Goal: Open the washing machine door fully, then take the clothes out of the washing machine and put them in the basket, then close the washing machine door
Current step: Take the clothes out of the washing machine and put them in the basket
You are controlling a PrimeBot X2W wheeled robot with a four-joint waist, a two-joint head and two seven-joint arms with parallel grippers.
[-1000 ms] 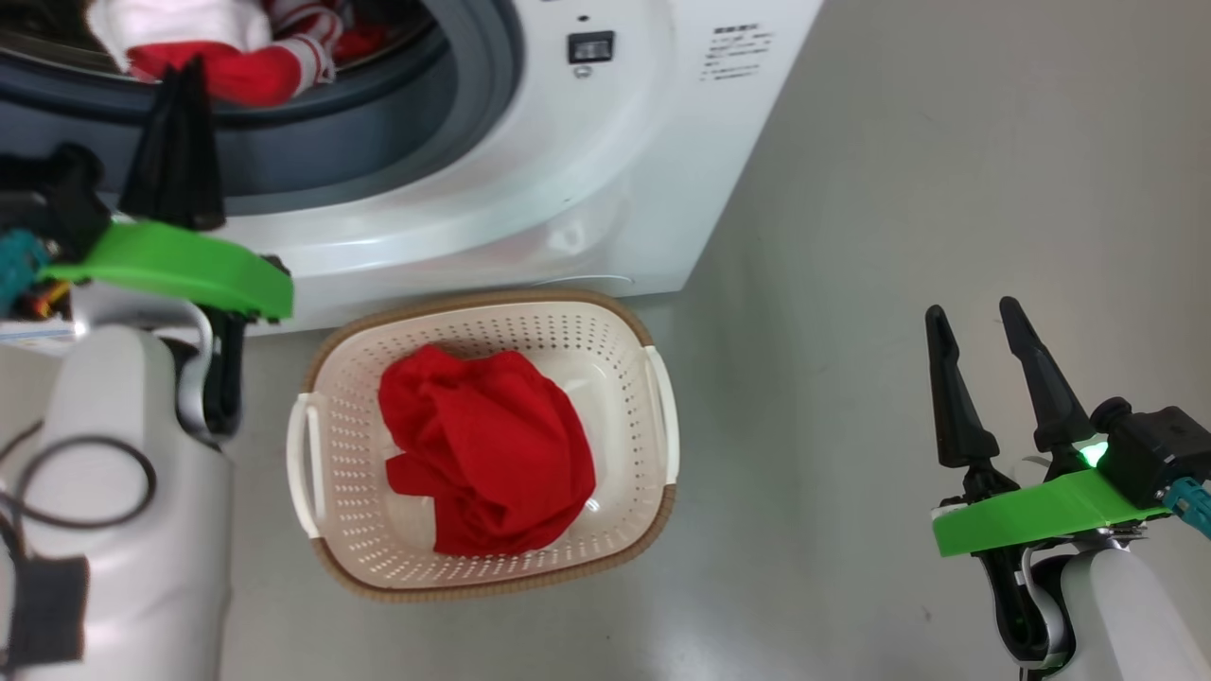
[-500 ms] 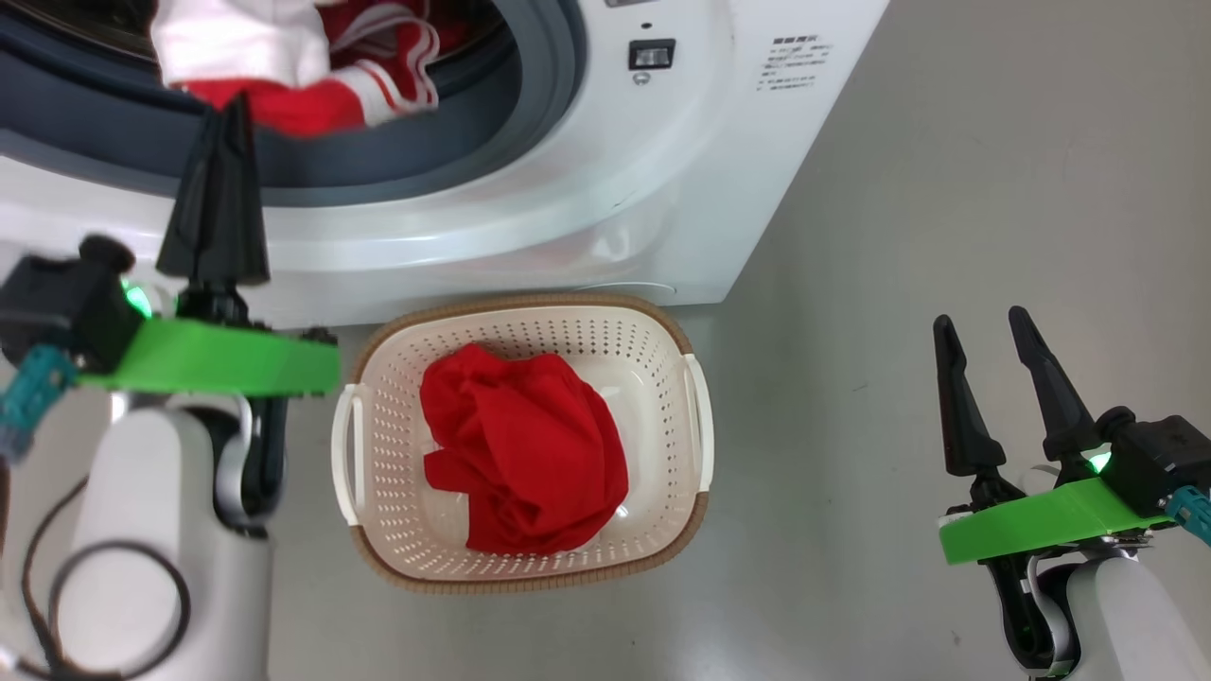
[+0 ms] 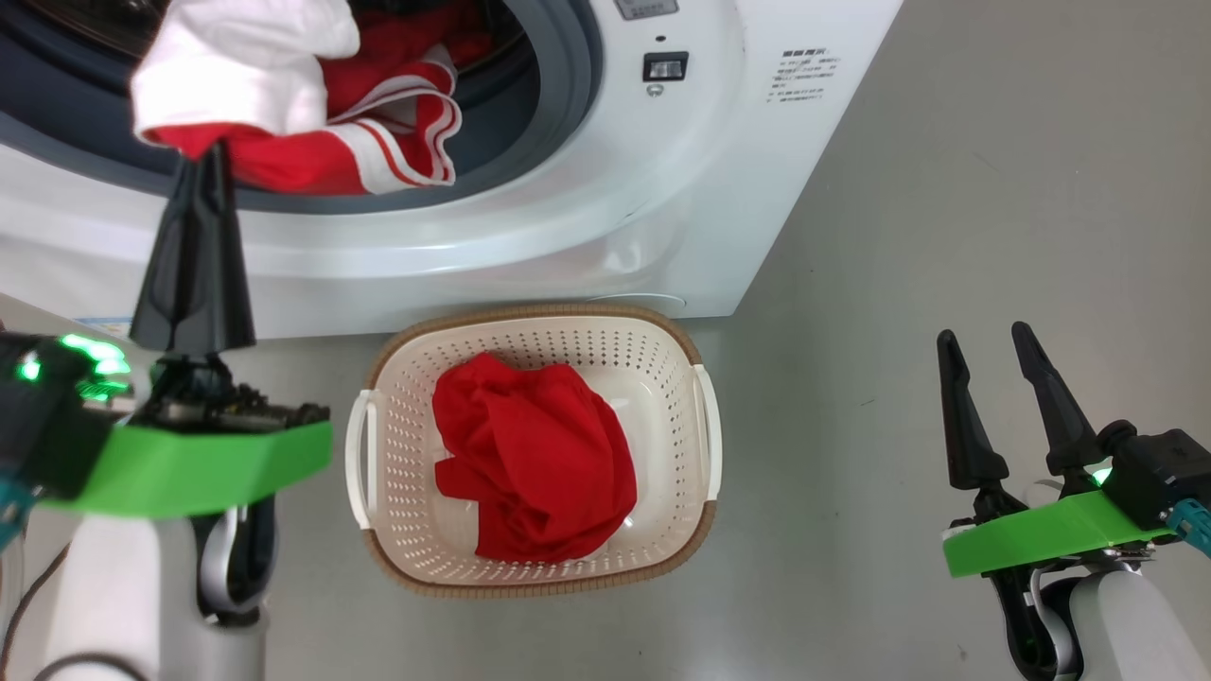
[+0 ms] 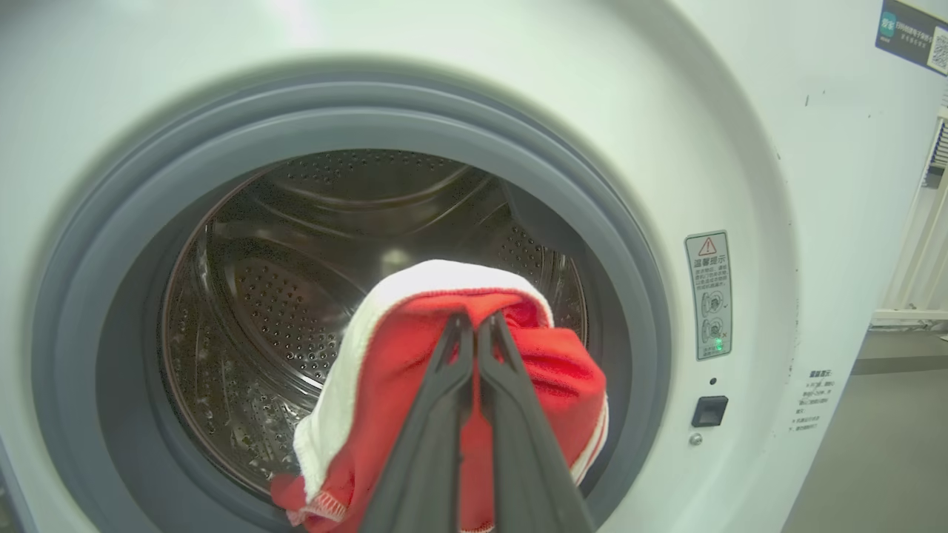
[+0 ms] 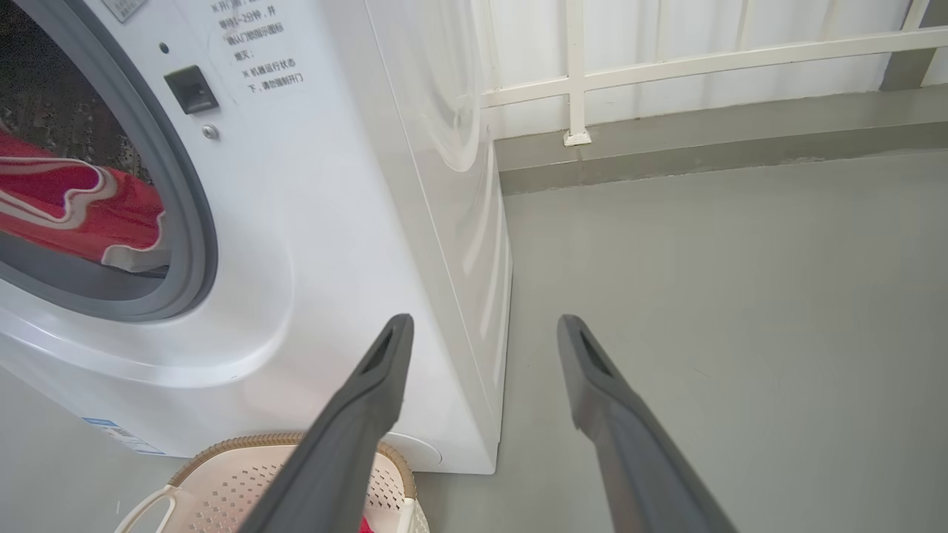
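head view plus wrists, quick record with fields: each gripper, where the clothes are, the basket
left gripper: shut on the red and white garment, at the mouth of the washing machine
right gripper: open, holding nothing, over the floor to the machine's side
basket: on the floor in front of the machine
in basket: one red garment
task stage: held garment not yet in the basket

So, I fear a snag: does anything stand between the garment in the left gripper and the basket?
Nothing visible does. The left gripper is shut on the red-and-white garment in the mouth of the washing machine; the basket sits open below, holding one red garment.
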